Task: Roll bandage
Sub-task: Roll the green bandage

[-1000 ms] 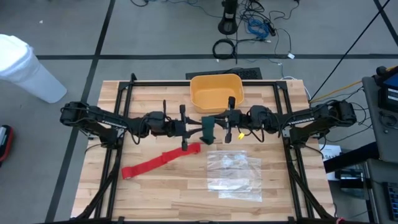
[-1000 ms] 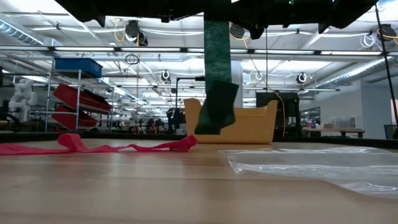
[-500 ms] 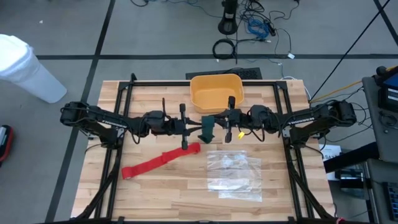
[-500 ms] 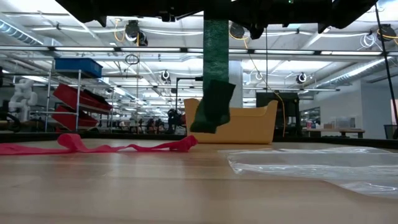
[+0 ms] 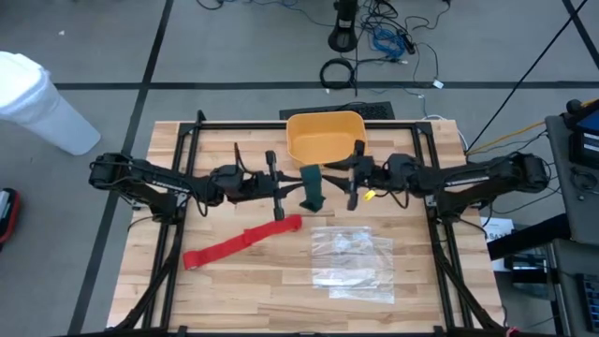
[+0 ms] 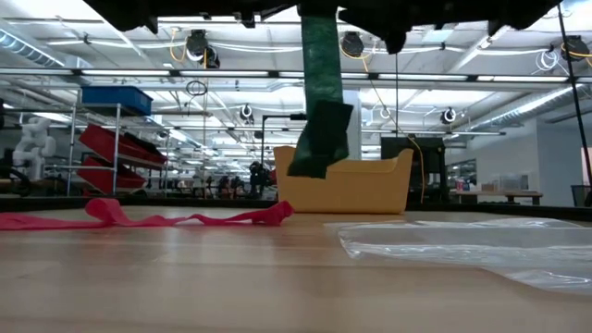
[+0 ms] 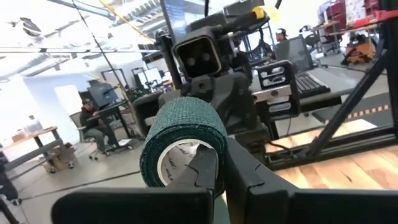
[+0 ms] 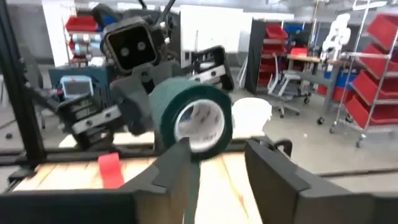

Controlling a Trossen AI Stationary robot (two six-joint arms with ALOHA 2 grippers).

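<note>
The red bandage [image 5: 241,242] lies as a flat strip on the table's left half, also seen low on the table in the low view [image 6: 139,219]; no gripper touches it. Above mid-table, my left gripper [image 5: 296,186] is shut on a dark green roll of wrap [image 7: 180,152]. The roll's loose tail [image 6: 319,120] hangs down clear of the table. My right gripper [image 8: 224,168] stands open a little toward the table's right of the roll [image 8: 191,118], with nothing between its fingers. My left gripper holds the green roll by its wall [image 7: 219,155] at one open end. One finger [image 7: 204,171] lies in the white hollow core and the other [image 7: 249,177] outside. The fingers come level from the table's left. The roll is lifted clear, with its tail hanging slack below.
A yellow bin [image 5: 325,139] stands at the table's far middle, just behind the grippers. A clear plastic bag [image 5: 353,265] lies flat right of centre, near the bandage's right end. A black frame [image 5: 187,140] runs around the table's sides.
My right gripper has drawn back toward the table's right edge, away from the green roll, and now stands apart from it. The roll stays aloft with my left gripper. Its hanging tail has swung a little.
</note>
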